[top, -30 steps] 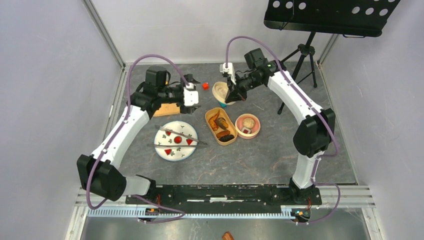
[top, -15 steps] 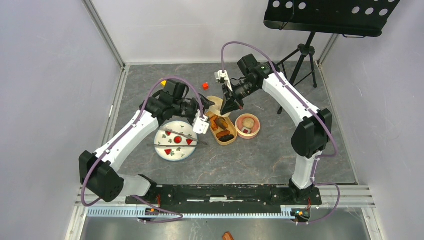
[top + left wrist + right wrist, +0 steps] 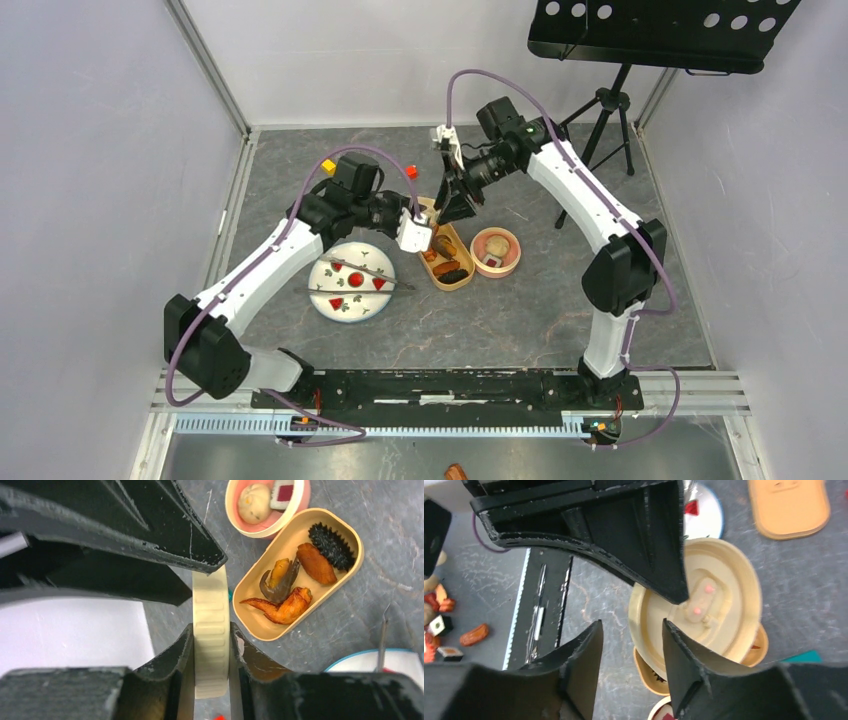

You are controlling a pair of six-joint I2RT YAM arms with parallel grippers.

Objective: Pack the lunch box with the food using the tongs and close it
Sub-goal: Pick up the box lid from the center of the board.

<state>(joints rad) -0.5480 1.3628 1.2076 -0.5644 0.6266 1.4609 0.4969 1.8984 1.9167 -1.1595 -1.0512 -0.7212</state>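
Observation:
The lunch box (image 3: pixel 455 268) is a tan oval tub holding fried chunks (image 3: pixel 287 605) and a dark ridged piece (image 3: pixel 332 545). A round cream lid (image 3: pixel 211 645) stands on edge between the fingers of my left gripper (image 3: pixel 211 627), which is shut on it beside the tub. My right gripper (image 3: pixel 631 650) is open, one finger in front of the lid (image 3: pixel 719 605) and not pinching it. The tongs (image 3: pixel 365 270) lie across the white plate (image 3: pixel 345 305) with red wedges (image 3: pixel 355 280). A rice ball (image 3: pixel 254 504) sits in a pink bowl (image 3: pixel 512 258).
A flat tan lid (image 3: pixel 789 507) lies on the floor behind the plate. A red cube (image 3: pixel 410 172) and a yellow cube (image 3: pixel 328 166) sit at the back. A black tripod (image 3: pixel 600 140) under a music stand stands at the back right. Walls close in both sides.
My right gripper brought the lid to my left gripper and opened. My left arm swung in from the back left and closed on the lid's rim.

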